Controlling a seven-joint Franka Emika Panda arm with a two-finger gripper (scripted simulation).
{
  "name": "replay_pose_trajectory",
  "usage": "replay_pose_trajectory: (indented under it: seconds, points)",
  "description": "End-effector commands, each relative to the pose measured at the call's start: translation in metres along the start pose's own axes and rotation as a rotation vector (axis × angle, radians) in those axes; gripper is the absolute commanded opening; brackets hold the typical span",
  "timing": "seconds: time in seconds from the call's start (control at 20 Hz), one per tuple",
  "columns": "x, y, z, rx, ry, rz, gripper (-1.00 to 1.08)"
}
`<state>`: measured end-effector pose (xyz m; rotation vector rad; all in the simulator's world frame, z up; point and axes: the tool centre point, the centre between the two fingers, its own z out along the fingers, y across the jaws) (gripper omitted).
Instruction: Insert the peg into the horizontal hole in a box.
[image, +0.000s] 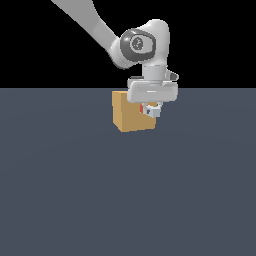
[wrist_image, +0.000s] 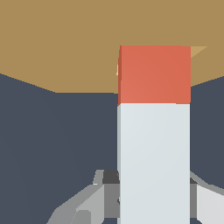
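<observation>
The tan box (image: 129, 116) stands on the floor, and its face fills the far part of the wrist view (wrist_image: 57, 43). My gripper (image: 151, 110) is at the box's side on the exterior view's right, shut on the peg (image: 143, 108). In the wrist view the peg (wrist_image: 154, 74) runs straight out from the gripper (wrist_image: 153, 194), white near the fingers (wrist_image: 109, 192) and red-orange at its front. Its red end sits at the hole (wrist_image: 198, 51), of which only thin lighter slivers show beside the peg. How deep the tip is in cannot be told.
A dark grey-blue floor (image: 125, 200) spreads around the box on all sides. The white arm (image: 140, 45) comes down from the exterior view's upper left, above the box. No other objects show.
</observation>
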<state>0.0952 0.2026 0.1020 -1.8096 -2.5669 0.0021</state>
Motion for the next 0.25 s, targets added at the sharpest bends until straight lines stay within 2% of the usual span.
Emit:
replay_pose_trajectory:
  seconds: [0.0,0.2]
  points:
    - [0.0145,0.0004,-0.0014,-0.002,-0.001,0.001,-1.0]
    - [0.0229,0.0004,-0.0017,-0.003,-0.001,0.001,-1.0]
